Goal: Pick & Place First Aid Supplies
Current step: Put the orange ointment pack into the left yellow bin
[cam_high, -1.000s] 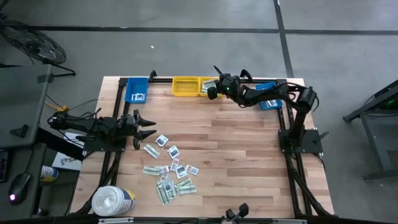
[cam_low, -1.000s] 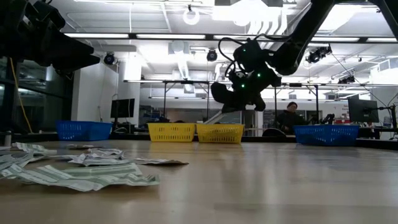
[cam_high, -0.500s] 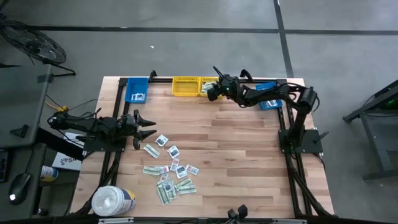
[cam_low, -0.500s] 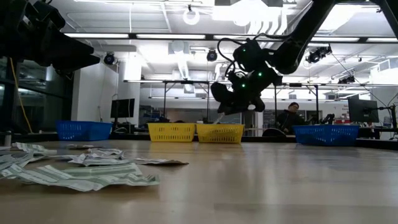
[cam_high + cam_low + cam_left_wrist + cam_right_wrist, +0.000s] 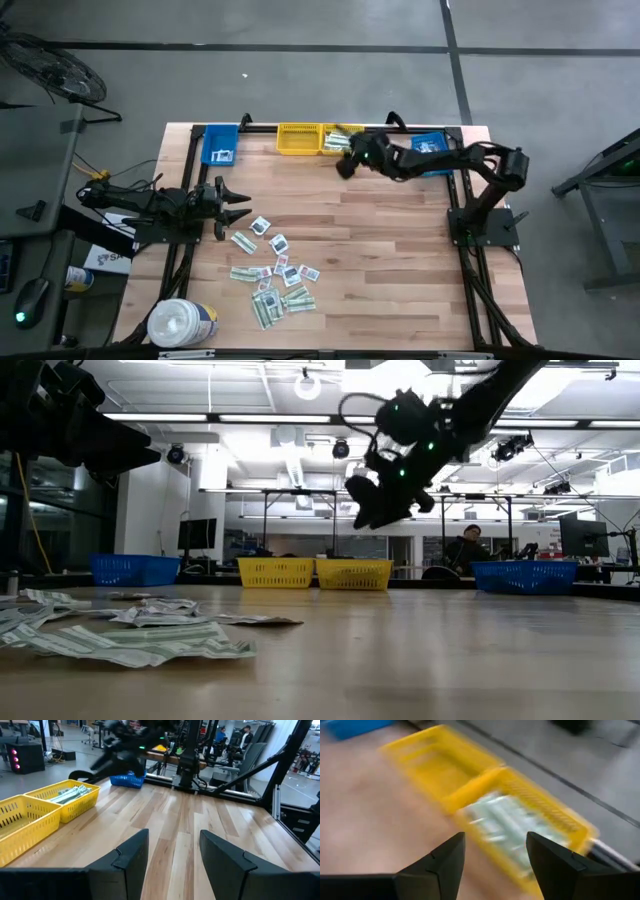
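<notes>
The first aid supplies (image 5: 273,274) lie scattered as flat paper packets on the near left of the table; the low view shows them at the left (image 5: 130,635). More pale strips (image 5: 497,822) lie in the right yellow bin (image 5: 338,137). My right gripper (image 5: 343,167) hovers open and holds nothing, just on the near side of that bin and well above the table (image 5: 372,510). My left gripper (image 5: 246,205) waits open at the table's left, above the packets' far edge, with nothing between its fingers (image 5: 174,837).
A second yellow bin (image 5: 298,139) stands beside the first at the far edge. Blue bins stand at far left (image 5: 221,145) and far right (image 5: 432,152). A big white tub (image 5: 183,322) sits at the near left corner. Bare wood spans the middle and right (image 5: 400,260).
My right gripper has opened over the right yellow bin, and the pale strip that hung below it is gone from it. The gripper has then risen and drawn back from the bin toward the table's near edge.
</notes>
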